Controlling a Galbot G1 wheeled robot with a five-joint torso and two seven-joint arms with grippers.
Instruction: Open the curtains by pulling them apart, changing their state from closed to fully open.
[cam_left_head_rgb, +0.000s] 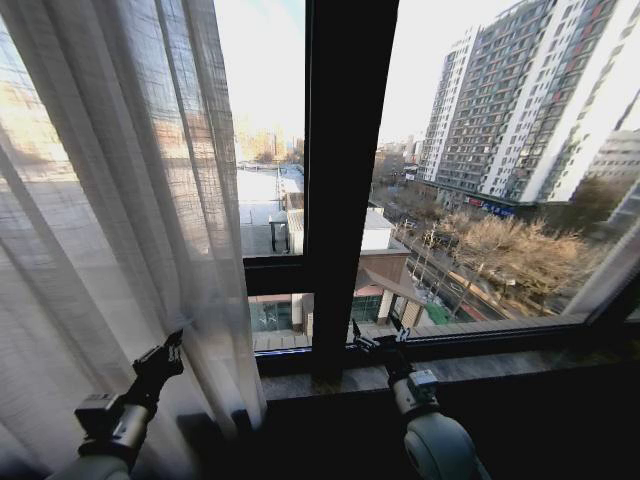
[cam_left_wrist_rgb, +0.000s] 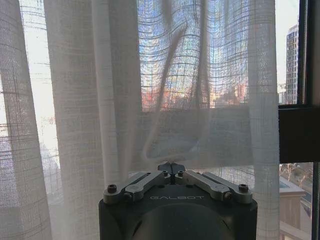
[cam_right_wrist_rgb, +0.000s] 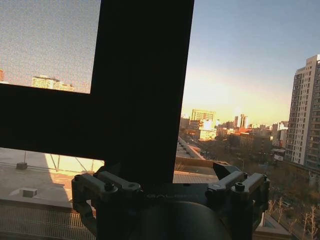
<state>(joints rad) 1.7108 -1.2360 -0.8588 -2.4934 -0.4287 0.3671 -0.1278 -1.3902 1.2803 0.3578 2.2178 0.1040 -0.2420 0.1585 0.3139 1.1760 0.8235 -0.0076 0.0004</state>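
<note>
A large window with a thick dark vertical window frame bar (cam_left_head_rgb: 350, 150) looks out over a city street and tall apartment blocks. The sheer white see-through curtains (cam_left_head_rgb: 110, 220), with fine weave and long vertical folds, hang gathered on the left side of the window, covering the left pane from top to sill. The glass just left of the bar and the whole right pane are uncovered. A thin pale strip of fabric (cam_left_head_rgb: 615, 270) slants at the far right edge of the window; whether it is a second curtain panel cannot be told.

The left pincer (cam_left_head_rgb: 176, 343) reaches up from the lower left, its tip on the curtains, well left of their inner edge. In the left wrist view the left pincer (cam_left_wrist_rgb: 171, 167) has its fingers drawn together on a pinched fold of the white fabric, which puckers and bunches just above them.

The right pincer (cam_left_head_rgb: 378, 338) sits low at the centre, just in front of the dark stone window sill (cam_left_head_rgb: 480, 368) and beside the base of the vertical bar. In the right wrist view the right pincer (cam_right_wrist_rgb: 170, 177) is spread wide, its black fingers (cam_right_wrist_rgb: 227, 172) well apart and holding nothing, with the dark bar directly ahead.
</note>
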